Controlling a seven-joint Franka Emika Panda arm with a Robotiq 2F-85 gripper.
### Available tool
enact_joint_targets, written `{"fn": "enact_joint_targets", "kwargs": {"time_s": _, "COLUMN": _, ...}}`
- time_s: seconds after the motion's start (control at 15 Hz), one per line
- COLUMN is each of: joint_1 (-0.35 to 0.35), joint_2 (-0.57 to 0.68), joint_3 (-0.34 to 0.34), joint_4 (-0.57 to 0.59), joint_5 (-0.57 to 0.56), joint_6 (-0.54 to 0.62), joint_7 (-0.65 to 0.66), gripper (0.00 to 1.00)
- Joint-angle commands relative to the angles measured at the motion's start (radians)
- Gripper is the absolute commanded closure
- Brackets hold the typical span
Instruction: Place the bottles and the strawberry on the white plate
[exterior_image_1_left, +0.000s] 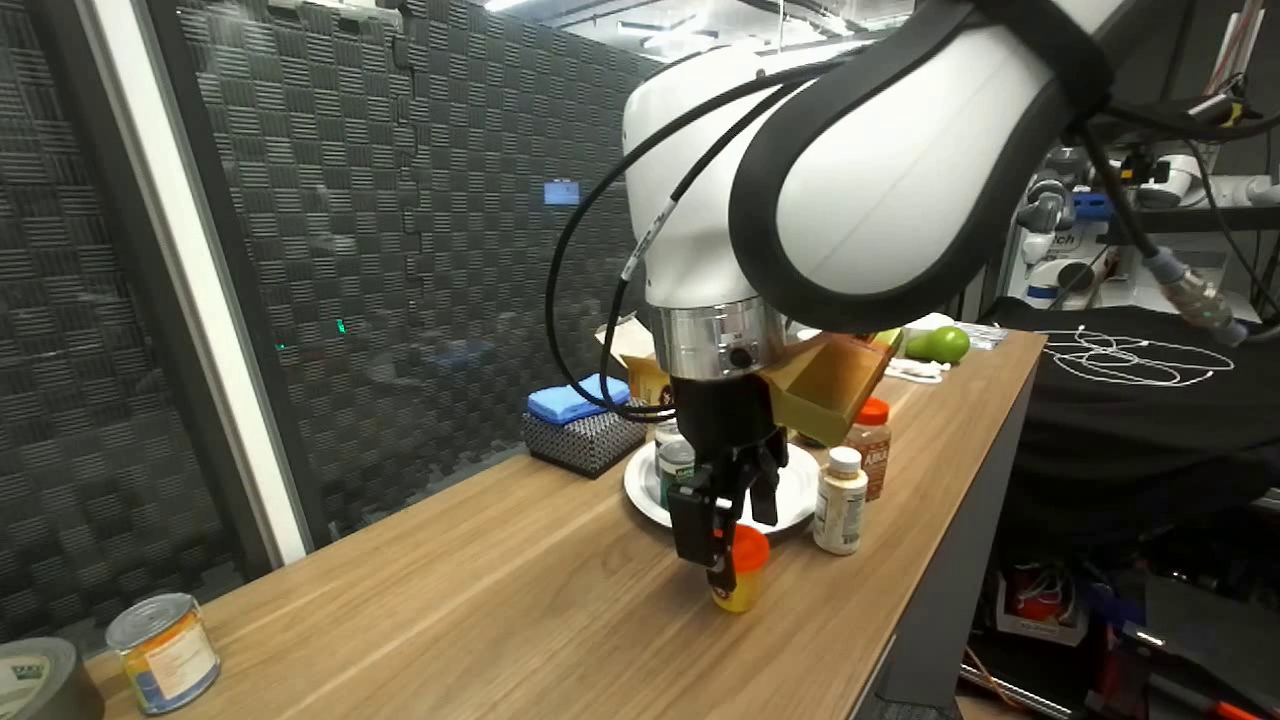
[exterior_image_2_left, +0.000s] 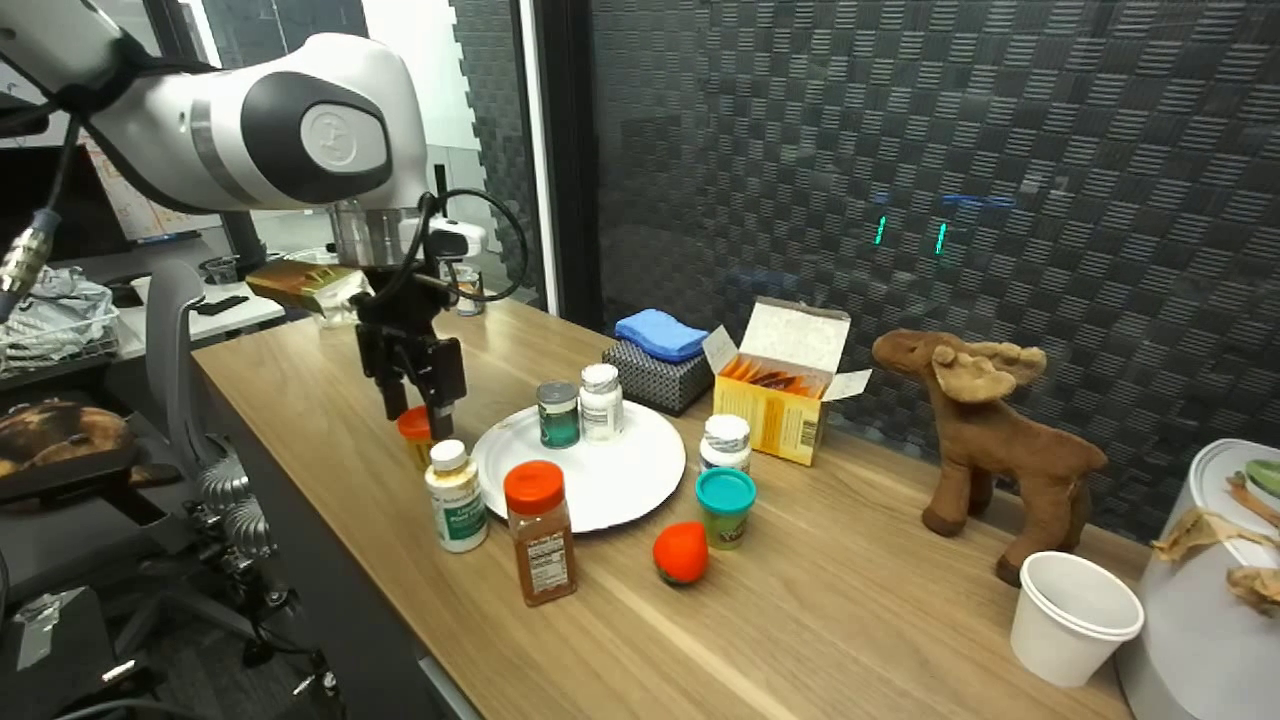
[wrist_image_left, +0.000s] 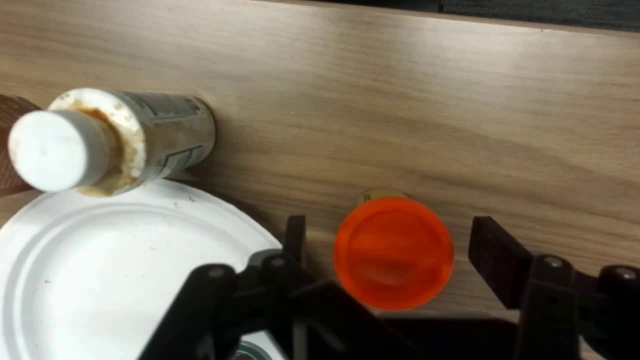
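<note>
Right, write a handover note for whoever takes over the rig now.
Gripper: open, jaws either side of the orange-lidded tub, not touching it.
Done: green-labelled jar and white bottle stand on the white plate.
Off the plate: that tub, stained white bottle, orange-capped bottle, strawberry, teal-lidded tub and the white-capped bottle beside it.
Left: probably grip the orange-lidded tub next, then strawberry and remaining bottles. Check whether the teal-lidded tub counts.
</note>
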Motion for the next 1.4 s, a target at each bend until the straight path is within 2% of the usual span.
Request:
{"fn": "enact_joint_targets", "kwargs": {"time_s": 0.0, "joint_1": -0.007, "joint_2": 0.009, "joint_3": 0.001, "joint_4": 0.014, "joint_5": -0.009, "joint_6": 0.02, "joint_7": -0.019, "gripper": 0.47}}
{"fn": "enact_joint_targets", "kwargs": {"time_s": 0.2, "joint_1": -0.006, "joint_2": -0.001, "joint_3": 0.001, "joint_4": 0.011, "joint_5": -0.017, "joint_6": 0.021, "joint_7": -0.018, "gripper": 0.69}}
{"fn": "enact_joint_targets", "kwargs": {"time_s": 0.27, "joint_1": -0.004, "joint_2": -0.012, "joint_3": -0.001, "joint_4": 0.008, "joint_5": -0.028, "joint_6": 0.019, "joint_7": -0.013, "gripper": 0.71}}
{"fn": "enact_joint_targets", "kwargs": {"time_s": 0.67, "joint_1": -0.021, "joint_2": -0.136, "joint_3": -0.015, "joint_4": -0.013, "joint_5": -0.071, "joint_6": -0.024, "joint_7": 0.009, "gripper": 0.71}}
{"fn": "enact_joint_targets", "kwargs": {"time_s": 1.33, "joint_1": -0.097, "joint_2": -0.025, "joint_3": -0.061, "joint_4": 0.07, "joint_5": -0.068, "joint_6": -0.046, "joint_7": -0.017, "gripper": 0.71}}
